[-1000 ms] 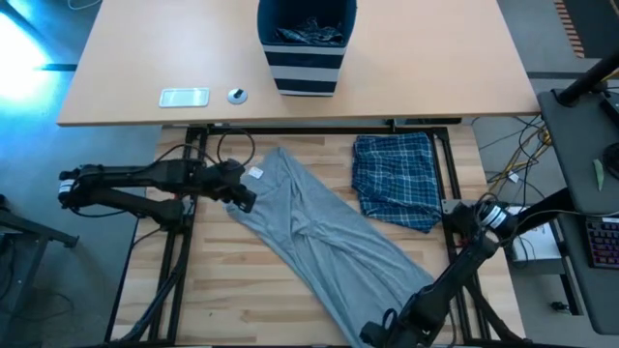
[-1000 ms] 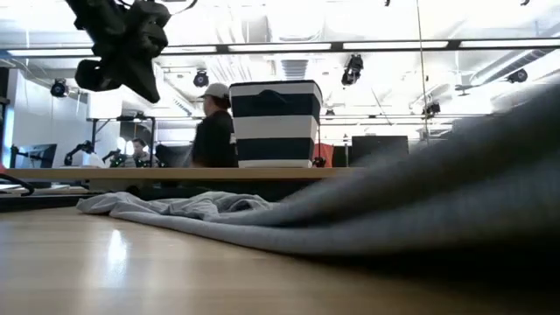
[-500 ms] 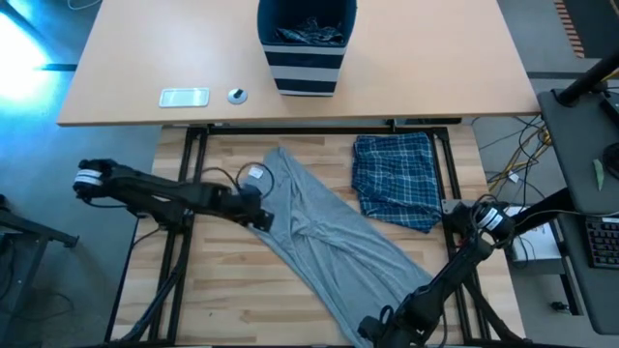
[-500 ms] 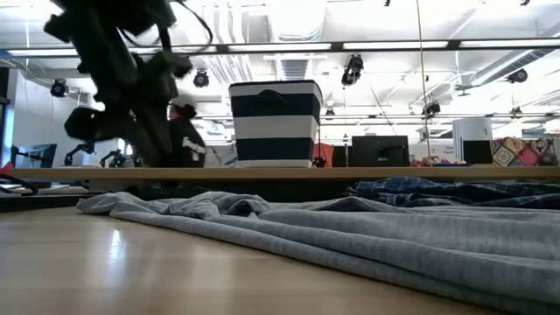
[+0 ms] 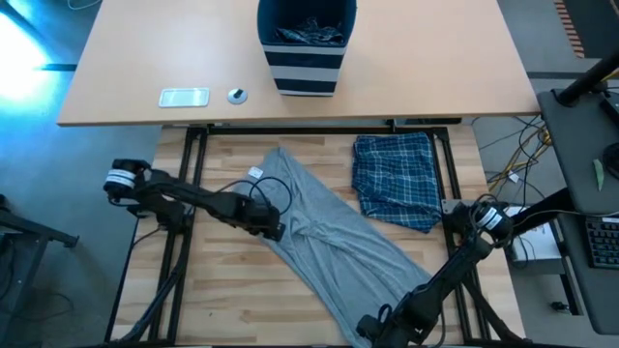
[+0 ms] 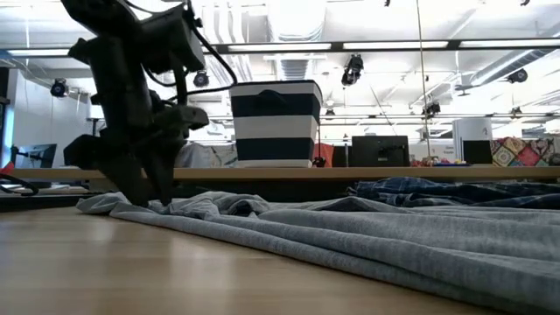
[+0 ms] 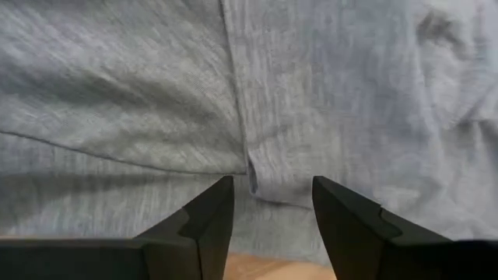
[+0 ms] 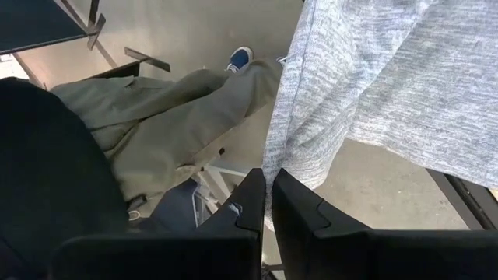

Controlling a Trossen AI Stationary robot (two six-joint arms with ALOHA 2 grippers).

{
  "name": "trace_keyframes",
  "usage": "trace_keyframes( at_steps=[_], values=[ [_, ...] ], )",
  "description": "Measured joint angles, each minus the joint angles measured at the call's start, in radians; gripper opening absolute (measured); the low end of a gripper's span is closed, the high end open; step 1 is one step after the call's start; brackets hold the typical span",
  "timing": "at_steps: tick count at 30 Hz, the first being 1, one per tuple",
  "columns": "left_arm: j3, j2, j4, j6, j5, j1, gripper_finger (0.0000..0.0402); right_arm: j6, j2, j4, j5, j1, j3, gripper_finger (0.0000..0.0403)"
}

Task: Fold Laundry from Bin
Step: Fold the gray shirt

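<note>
Pale wooden slats make up the bench (image 5: 222, 280) I'm working over, with a tan desk (image 5: 435, 68) beyond it carrying the striped navy bin (image 5: 307, 43), dark laundry still inside. I see the grey T-shirt (image 5: 338, 237) stretched diagonally across the bench, and the folded blue plaid garment (image 5: 397, 179) lying just beside it on the far right. My left gripper (image 7: 268, 206) sits low over the shirt near its upper end, jaws parted and holding nothing, a seam edge between the fingertips. My right gripper (image 8: 268, 204) is at the near bench edge, clenched on the T-shirt's lower corner, which hangs over the floor. A seated person's legs (image 8: 167, 132) show below.
</note>
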Motion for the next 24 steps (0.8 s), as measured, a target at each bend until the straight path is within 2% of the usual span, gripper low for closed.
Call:
trace_keyframes(
  at_steps=[11,20,24],
  values=[
    [0.000,0.043,0.099,0.002,-0.010,0.004,0.0135,-0.010,0.000,-0.021,0.002,-0.002,0.000,0.0013],
    [0.006,0.034,0.081,0.011,-0.001,0.003,0.0093,-0.010,0.000,-0.021,0.002,-0.002,0.000,0.0013],
    [0.006,0.035,0.086,0.061,-0.027,0.004,0.0058,-0.018,0.000,-0.021,0.002,-0.002,0.000,0.0013]
  ],
)
